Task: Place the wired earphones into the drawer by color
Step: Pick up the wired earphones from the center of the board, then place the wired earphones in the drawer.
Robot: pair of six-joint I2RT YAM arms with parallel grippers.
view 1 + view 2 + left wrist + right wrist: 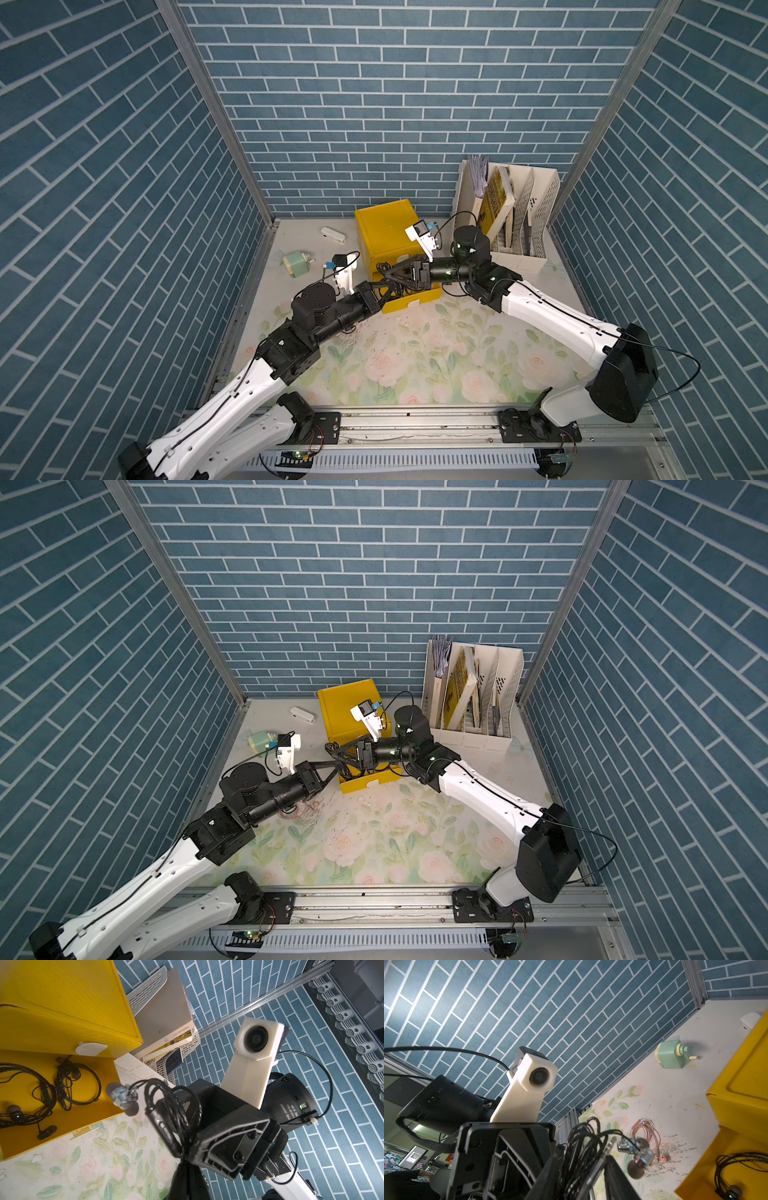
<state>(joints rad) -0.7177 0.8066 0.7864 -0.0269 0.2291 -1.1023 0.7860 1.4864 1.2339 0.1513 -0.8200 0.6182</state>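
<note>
Sorting partway: two black sets lie in the drawer, left gripper pinches a third set above it, right gripper half-narrowed round it, pink set waits at drawer's 8 o'clock.

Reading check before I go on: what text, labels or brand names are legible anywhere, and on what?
"PRESSURE FILE": spine of the grey folder in the white file rack.
"DAMIAO": black motor on the right arm; the smaller lines beside it are too blurred to read.
Yellow book cover: print too small to read.
Background monitor: too small to read.
</note>
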